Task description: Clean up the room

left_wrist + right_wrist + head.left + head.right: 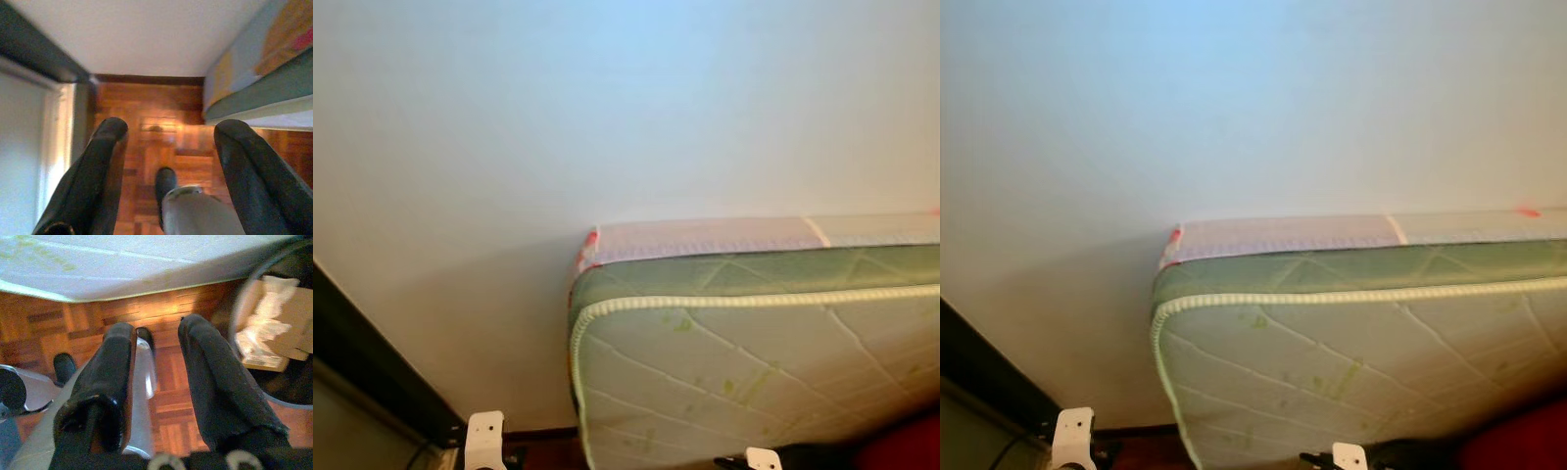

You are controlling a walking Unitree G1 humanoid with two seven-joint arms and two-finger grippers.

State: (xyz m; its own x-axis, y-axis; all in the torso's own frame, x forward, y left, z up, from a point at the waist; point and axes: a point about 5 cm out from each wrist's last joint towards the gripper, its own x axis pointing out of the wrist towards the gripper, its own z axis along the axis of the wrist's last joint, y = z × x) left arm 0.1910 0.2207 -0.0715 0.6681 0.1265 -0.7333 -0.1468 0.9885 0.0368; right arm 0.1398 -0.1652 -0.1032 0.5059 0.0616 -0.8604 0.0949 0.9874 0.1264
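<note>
Looking forward from the head, the eye views are taking in a pale wall point(607, 108) and the corner of a green quilted mattress point(754, 343) pushed against it, with a dark frame point(362, 362) running down at the left. Nothing to tidy is appearing here, so the robot is judged to be searching rather than handling.

Looking down from the left wrist, the left gripper point(171, 142) is hanging released, its fingers point(105, 161) spread wide over bare wooden floor point(156, 107), with nothing between them. The robot's own leg and foot point(166, 181) are showing below, and the mattress edge is passing beside.

Looking down from the right wrist, the right gripper point(156, 338) is also hanging released and empty above the floor. Near it, a round bin point(259, 391) is holding crumpled paper and cardboard point(269, 328), so some rubbish is seemingly collected already. Whatever is left of the cleaning is lying elsewhere.
</note>
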